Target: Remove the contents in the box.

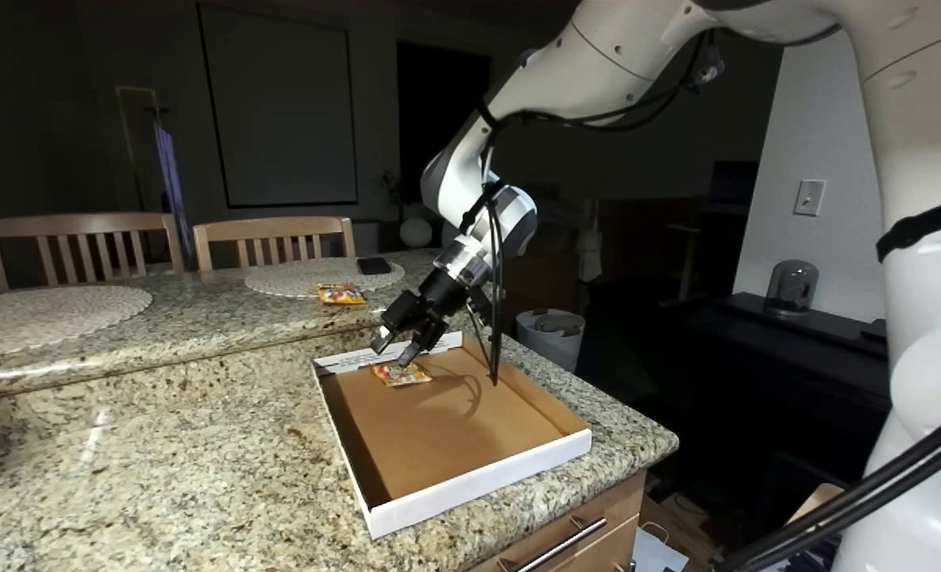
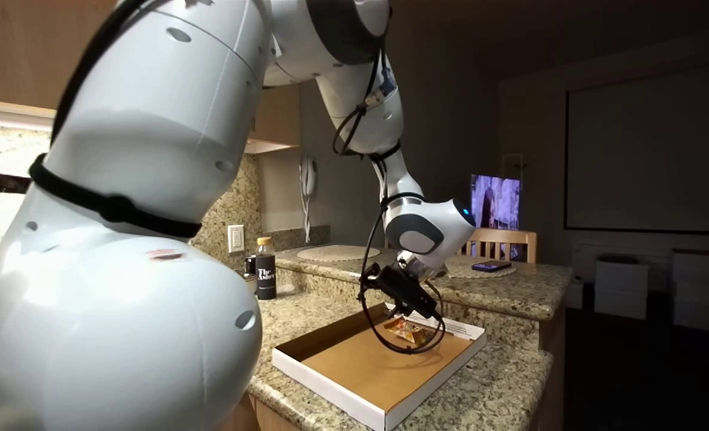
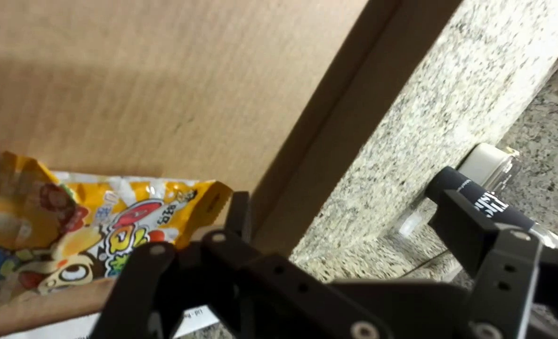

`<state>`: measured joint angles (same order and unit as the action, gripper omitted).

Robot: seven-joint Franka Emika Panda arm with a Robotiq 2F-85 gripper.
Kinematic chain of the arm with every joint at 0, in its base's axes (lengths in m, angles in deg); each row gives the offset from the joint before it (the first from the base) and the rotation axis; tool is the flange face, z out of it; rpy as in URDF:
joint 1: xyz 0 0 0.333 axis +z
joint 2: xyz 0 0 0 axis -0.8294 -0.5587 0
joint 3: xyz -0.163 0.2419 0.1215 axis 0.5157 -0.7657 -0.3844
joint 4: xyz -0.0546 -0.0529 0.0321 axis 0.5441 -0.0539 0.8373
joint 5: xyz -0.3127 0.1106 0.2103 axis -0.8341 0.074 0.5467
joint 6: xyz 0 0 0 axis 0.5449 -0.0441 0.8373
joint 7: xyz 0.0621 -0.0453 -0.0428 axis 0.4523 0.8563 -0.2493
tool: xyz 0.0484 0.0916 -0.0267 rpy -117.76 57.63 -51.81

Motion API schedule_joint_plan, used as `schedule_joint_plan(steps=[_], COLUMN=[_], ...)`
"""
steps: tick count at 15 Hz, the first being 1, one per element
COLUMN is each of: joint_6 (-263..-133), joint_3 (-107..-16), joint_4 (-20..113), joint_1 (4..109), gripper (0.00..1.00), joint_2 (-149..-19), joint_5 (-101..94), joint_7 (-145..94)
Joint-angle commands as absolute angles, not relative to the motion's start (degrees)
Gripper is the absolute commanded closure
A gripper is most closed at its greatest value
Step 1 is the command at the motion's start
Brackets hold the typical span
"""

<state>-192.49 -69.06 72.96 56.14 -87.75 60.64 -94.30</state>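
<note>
The box (image 1: 478, 483), with low white walls and a brown floor, sits on the lower counter and also shows in an exterior view (image 2: 330, 383). One yellow-orange packet (image 1: 401, 375) lies in it near the far wall; it shows in an exterior view (image 2: 410, 331) and large at left in the wrist view (image 3: 118, 226). Another yellow-orange packet (image 1: 341, 295) lies on the raised ledge. My gripper (image 1: 395, 348) is open and empty, tilted above the box's far corner. In the wrist view my gripper (image 3: 351, 219) has one finger beside the packet's end, the other over the counter.
The raised granite ledge (image 1: 216, 338) stands behind the box. It carries woven placemats (image 1: 49, 314) and a dark phone (image 1: 374, 265). A dark-sleeved bottle (image 2: 265, 275) stands on the counter and shows in the wrist view (image 3: 488, 202). Cables hang from the wrist over the box.
</note>
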Motion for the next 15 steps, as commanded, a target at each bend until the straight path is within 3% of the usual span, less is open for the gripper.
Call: schedule_joint_plan(steps=[1,8,15], joint_6=[-199.13,-225.49,-222.95], joint_3=[-68.76,-68.05,-38.23], joint_4=[69.82,72.46,70.92], joint_1=[59.62,70.07,95.51], gripper=[0.0,0.0,0.0], joint_2=[-90.43,-91.26,-95.7], joint_5=[55.33,33.81,7.94], joint_7=[-85.45,-61.23,-28.48])
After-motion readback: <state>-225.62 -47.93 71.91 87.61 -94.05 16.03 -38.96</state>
